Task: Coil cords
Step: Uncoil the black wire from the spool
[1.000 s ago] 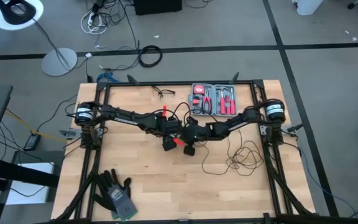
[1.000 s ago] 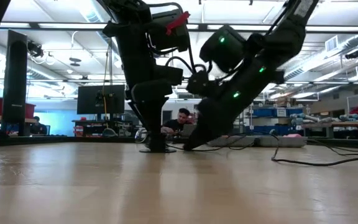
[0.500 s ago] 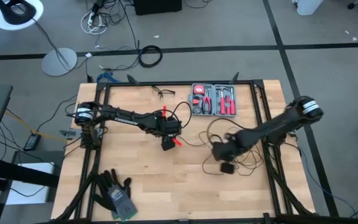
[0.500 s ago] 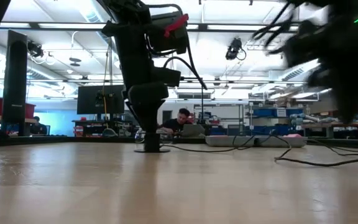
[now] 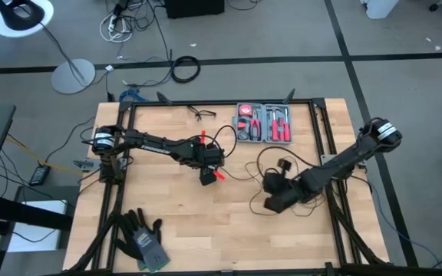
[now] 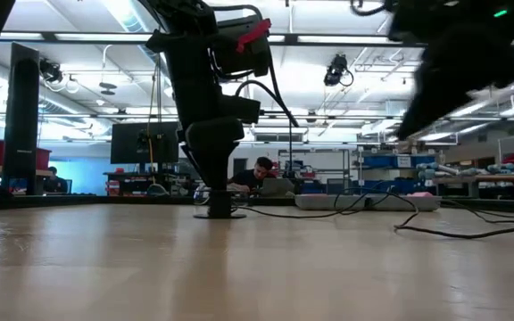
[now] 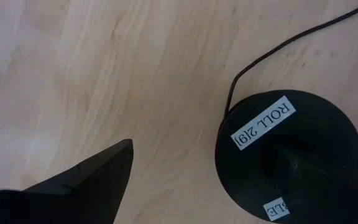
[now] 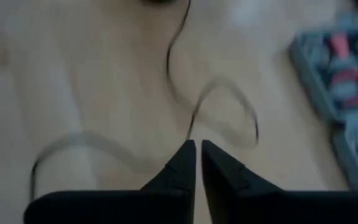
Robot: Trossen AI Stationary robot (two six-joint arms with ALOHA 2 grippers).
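Mid-table, the left gripper [image 5: 208, 177] stands spread over the puck [image 7: 288, 152]. Right of centre, the right gripper [image 8: 198, 155], nearly pressed together, hovers empty over the cord [image 5: 261, 159]. Next: lay another loop.

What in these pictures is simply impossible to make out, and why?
- Right gripper: exactly how the cord runs beneath its nearly closed fingertips; motion blur smears the right wrist view.
- Puck: its second label is cut off by the left wrist picture's edge and a dark finger.
- Right arm in the low view: a blurred shape, gripper not discernible.
- Tool case: any lettering on the tools too small from above.
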